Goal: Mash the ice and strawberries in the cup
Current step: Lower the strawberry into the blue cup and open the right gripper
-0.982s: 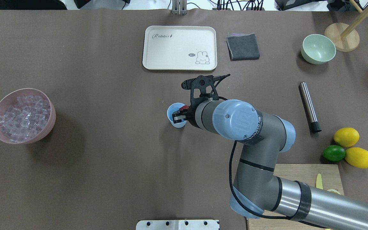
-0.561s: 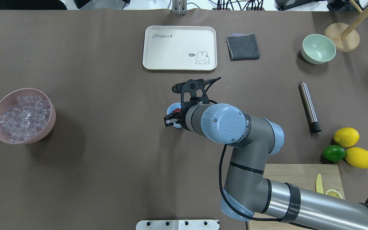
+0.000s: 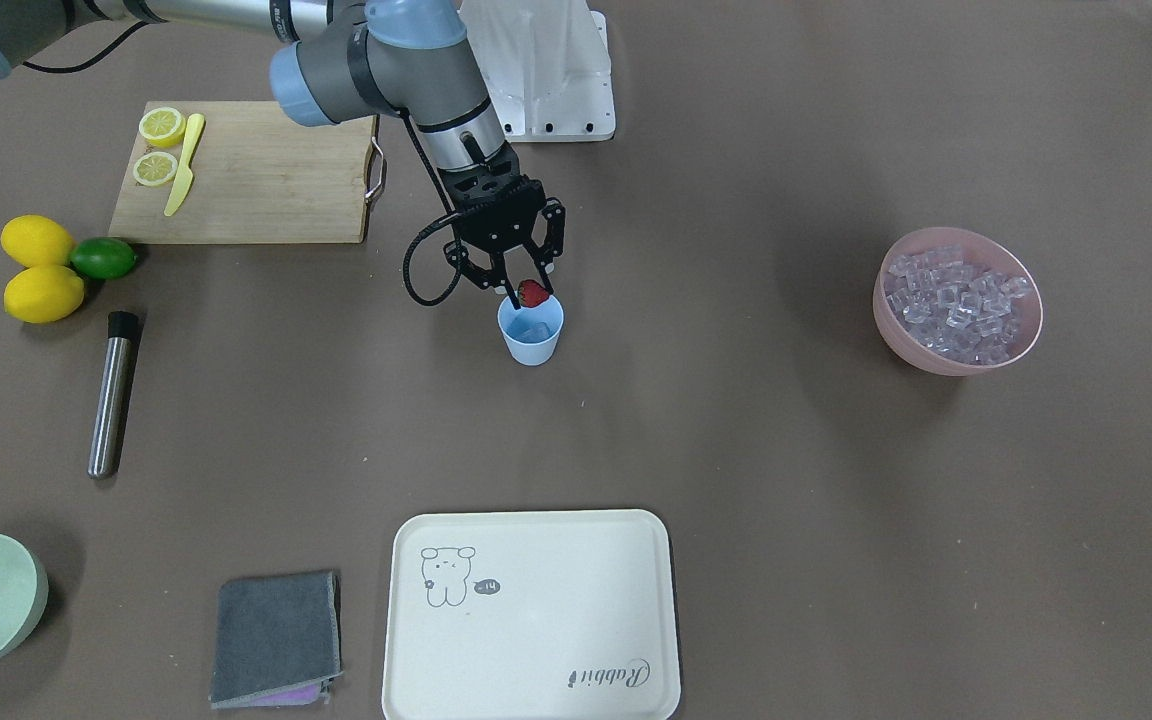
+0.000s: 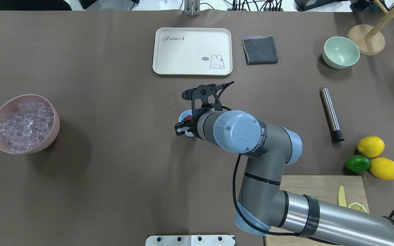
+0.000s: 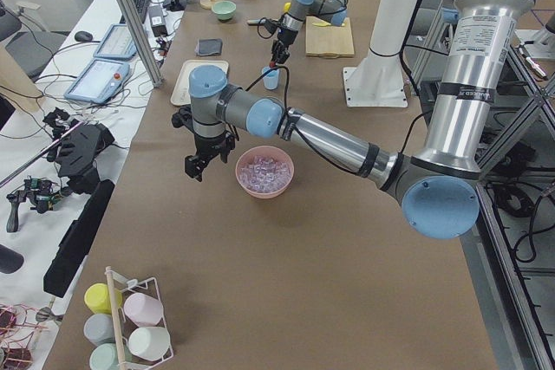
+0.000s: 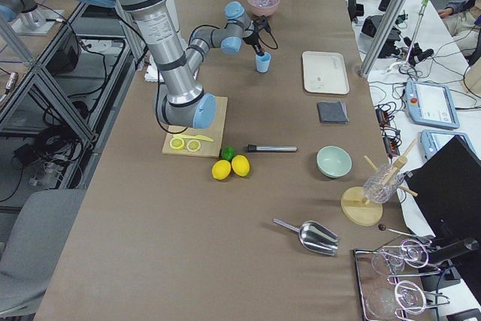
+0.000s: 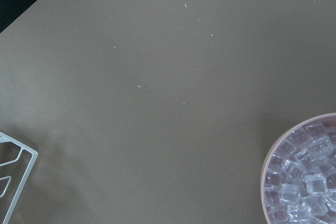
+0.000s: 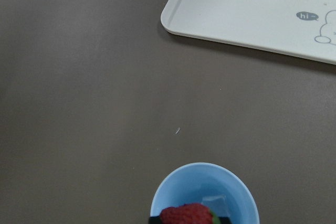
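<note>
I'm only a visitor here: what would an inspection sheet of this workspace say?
Surface: brown table cover, few pale specks.
Job's things: strawberry held over blue cup; one ice cube inside; more ice in pink bowl.
Clutter: tray, grey cloth, green bowl, metal rod, two lemons, lime, cutting board.
Grippers: right gripper shut on strawberry; left gripper beside pink bowl, wide open.
Cables: black cable loops off right wrist.
Surroundings: side benches with screens and glassware.

A cream tray [image 3: 531, 620] is lying beside a grey cloth [image 3: 276, 637], a steel cylinder [image 3: 112, 395] is resting near two lemons [image 3: 37, 241] and a lime [image 3: 102, 258], and a wooden board [image 3: 266, 180] is carrying two lemon halves [image 3: 162, 126] and a yellow knife [image 3: 182, 170].
</note>
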You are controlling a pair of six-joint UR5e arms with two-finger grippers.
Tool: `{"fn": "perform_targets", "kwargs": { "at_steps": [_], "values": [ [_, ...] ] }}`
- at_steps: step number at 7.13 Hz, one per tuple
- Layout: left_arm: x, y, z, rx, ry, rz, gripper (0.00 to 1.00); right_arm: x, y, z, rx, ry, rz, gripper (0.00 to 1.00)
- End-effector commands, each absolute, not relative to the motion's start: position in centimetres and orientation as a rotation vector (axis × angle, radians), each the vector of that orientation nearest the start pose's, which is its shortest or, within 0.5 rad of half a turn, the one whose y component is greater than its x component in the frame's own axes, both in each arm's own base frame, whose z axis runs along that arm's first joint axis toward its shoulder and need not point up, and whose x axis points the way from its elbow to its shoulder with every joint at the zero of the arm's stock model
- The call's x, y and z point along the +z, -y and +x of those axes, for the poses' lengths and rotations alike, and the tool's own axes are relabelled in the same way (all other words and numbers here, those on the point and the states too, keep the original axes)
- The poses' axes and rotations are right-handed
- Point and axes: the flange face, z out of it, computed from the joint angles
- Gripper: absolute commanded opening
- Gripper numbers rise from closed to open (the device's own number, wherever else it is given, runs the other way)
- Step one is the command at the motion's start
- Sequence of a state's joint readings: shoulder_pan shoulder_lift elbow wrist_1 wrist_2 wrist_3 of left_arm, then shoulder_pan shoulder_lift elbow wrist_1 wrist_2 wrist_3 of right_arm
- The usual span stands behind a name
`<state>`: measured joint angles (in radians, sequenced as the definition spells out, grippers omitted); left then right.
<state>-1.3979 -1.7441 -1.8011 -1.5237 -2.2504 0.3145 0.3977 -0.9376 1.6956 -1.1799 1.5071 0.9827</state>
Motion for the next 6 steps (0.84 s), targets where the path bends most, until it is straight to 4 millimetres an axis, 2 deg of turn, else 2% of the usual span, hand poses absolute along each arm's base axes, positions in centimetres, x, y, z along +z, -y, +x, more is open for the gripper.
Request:
{"fn": "perform_targets", "kwargs": {
  "at_steps": [1, 2, 3, 6],
  "values": [
    [47.2, 55.4, 2.4, 0.584, -0.655, 0.401, 0.97, 18.6, 39.1, -56.0, -0.147, 0.972, 0.612, 0.0],
    [47.8, 55.1, 2.4, 0.589, -0.654, 0.411, 0.97, 18.8, 39.3, -56.0, -0.147, 0.97, 0.611, 0.21],
    [47.8, 55.2, 2.4, 0.588, -0.654, 0.412, 0.97, 18.8, 39.3, -56.0, -0.144, 0.988, 0.622, 0.97],
    [47.4, 55.4, 2.4, 0.59, -0.653, 0.418, 0.97, 19.0, 40.7, -54.9, -0.161, 0.997, 0.648, 0.99]
  ]
}}
